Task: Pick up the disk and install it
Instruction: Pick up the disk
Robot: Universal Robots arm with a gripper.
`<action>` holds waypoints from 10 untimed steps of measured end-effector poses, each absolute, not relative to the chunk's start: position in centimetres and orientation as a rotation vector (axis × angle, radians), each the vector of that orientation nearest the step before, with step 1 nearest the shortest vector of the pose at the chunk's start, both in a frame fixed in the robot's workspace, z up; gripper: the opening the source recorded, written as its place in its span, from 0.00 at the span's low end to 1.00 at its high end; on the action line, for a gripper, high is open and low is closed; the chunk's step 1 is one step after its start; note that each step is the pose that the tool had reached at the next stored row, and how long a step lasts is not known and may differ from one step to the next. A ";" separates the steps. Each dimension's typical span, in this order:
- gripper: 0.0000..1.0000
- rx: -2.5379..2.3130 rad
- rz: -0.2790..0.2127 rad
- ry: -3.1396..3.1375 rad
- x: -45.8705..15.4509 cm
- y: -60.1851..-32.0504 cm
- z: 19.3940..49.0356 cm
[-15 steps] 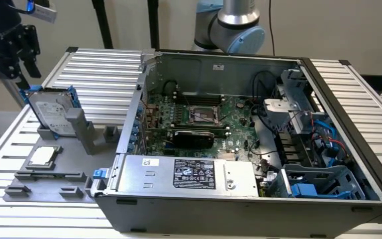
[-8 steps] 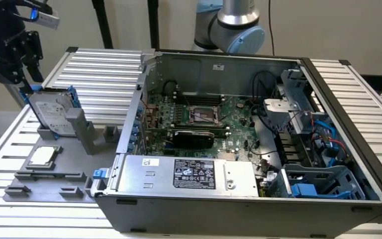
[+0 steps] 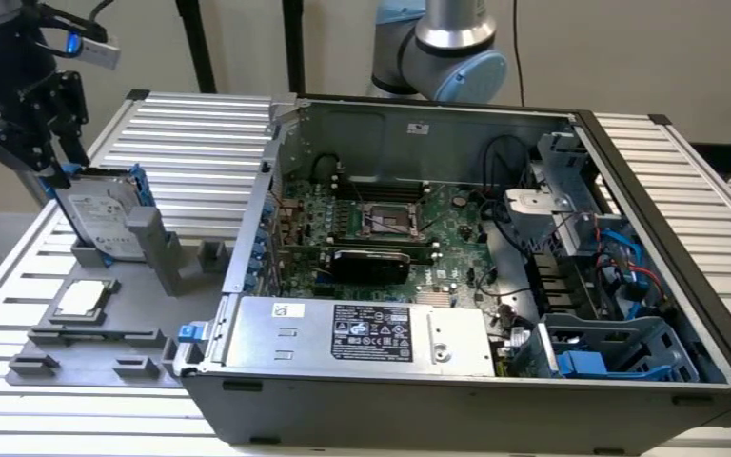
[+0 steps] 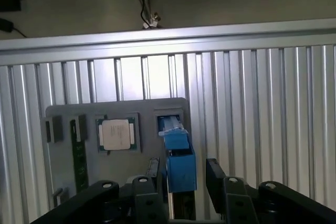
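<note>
Running the tally from my station: one disk (image 3: 94,215), that's my count. One square chip (image 3: 80,298). One grey holder tray (image 3: 92,354). One end effector (image 3: 61,164), and I make out two fingers (image 4: 214,174) on it. One open computer case (image 3: 670,238), with one motherboard (image 3: 391,224) and one labelled power-supply box (image 3: 353,333). Two arms (image 3: 455,57). One table (image 3: 201,133).

your gripper (image 4: 182,181) straddles the upright disk (image 4: 178,153), jaws apart, with a slim gap either side. the holder tray (image 3: 96,354) has posts crowding the disk's foot. bare counter (image 4: 262,108) runs free to its edge past the tray; the computer case (image 3: 340,407) wall rises just beside the tray.
</note>
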State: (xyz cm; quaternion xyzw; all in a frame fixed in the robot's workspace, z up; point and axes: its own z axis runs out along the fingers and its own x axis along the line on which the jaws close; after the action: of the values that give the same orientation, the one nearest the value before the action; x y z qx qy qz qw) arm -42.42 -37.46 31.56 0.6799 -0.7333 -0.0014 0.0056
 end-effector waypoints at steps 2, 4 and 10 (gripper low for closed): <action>1.00 2.128 -0.004 -2.296 -42.4 -37.4 31.2; 1.00 2.128 -0.004 -2.295 -42.4 -37.4 30.8; 1.00 2.130 -0.004 -2.294 -42.5 -37.4 29.7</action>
State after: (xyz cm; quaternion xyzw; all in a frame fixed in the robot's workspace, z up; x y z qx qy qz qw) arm -42.48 -37.44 29.74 0.6805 -0.7327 -0.0013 0.0056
